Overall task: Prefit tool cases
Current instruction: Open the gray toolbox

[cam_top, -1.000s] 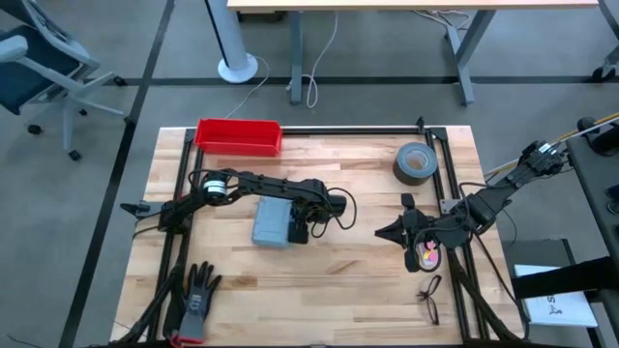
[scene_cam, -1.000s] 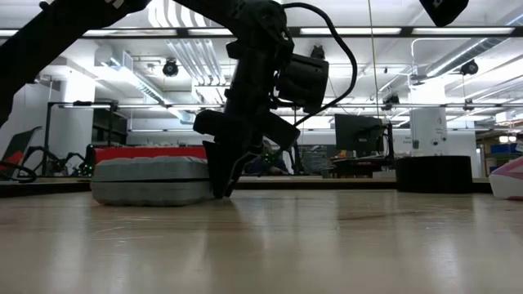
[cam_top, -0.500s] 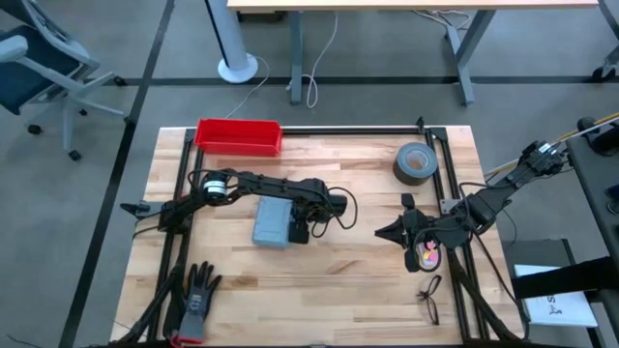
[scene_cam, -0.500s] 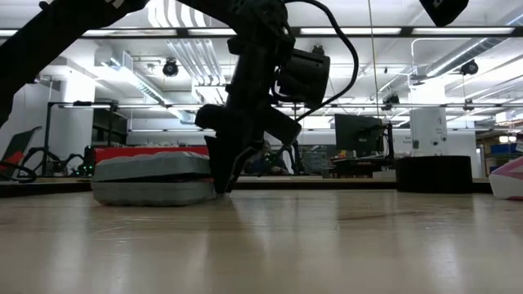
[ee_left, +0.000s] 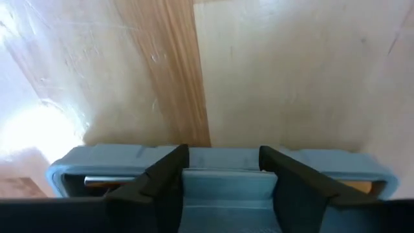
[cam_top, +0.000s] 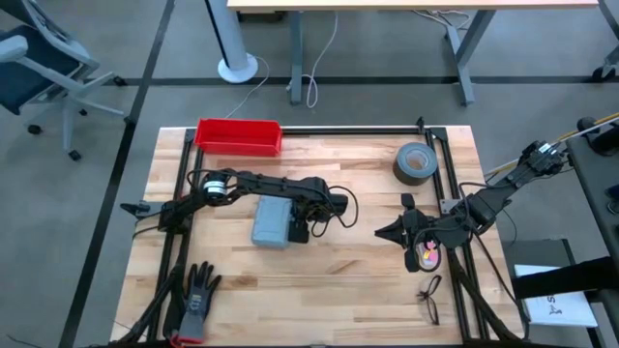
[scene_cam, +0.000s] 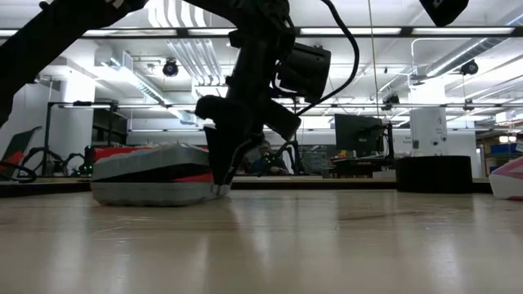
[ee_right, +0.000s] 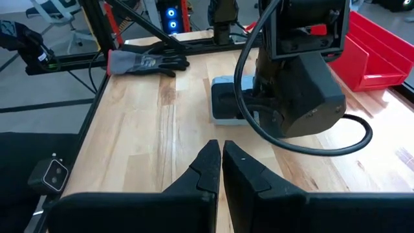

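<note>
Your wooden counter is framed by black rails, and both dark arms reach in over it from opposite sides. The red bin sits against the far edge on your left arm's side, well apart from everything else; you cannot tell what, if anything, lies inside it. Near the middle of the counter lies the grey-blue tool case, and in the low view its lid stands tilted up at the end nearest the arm, with a dark gap between lid and base. Your left end effector is set at that end of the case, its fingers spread either side of the raised middle tab of the case's edge. Your right end effector waits on the other side, high over the bare wood with its fingers pressed together and pointing toward the case. A roll of dark tape rests near the far right corner, clear of both arms. A dark work glove lies near the front left edge. Beside the right arm sits a small pink and yellow thing, too small for you to tell what it is, and a pair of glasses lies just in front of it
</note>
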You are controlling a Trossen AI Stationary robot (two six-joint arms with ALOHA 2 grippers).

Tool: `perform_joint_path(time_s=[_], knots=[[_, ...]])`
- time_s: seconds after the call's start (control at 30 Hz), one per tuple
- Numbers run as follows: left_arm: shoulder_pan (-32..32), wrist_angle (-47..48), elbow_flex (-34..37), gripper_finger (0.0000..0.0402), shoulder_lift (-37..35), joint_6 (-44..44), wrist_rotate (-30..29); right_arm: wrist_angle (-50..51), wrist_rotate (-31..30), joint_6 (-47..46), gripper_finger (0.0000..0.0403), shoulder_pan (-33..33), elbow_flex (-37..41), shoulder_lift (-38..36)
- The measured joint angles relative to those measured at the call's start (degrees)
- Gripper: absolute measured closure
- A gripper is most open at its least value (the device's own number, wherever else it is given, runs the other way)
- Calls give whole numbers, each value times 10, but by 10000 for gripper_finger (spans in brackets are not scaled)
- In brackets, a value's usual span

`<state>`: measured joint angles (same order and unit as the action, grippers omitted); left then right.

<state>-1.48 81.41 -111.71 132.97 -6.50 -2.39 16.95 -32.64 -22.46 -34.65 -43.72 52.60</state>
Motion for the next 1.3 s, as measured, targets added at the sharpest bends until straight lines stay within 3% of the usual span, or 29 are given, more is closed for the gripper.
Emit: perform_joint_path(time_s=[1.3], knots=[[12, 89, -20, 216, -31, 30, 1, -1, 0, 0, 403, 0, 0, 0]])
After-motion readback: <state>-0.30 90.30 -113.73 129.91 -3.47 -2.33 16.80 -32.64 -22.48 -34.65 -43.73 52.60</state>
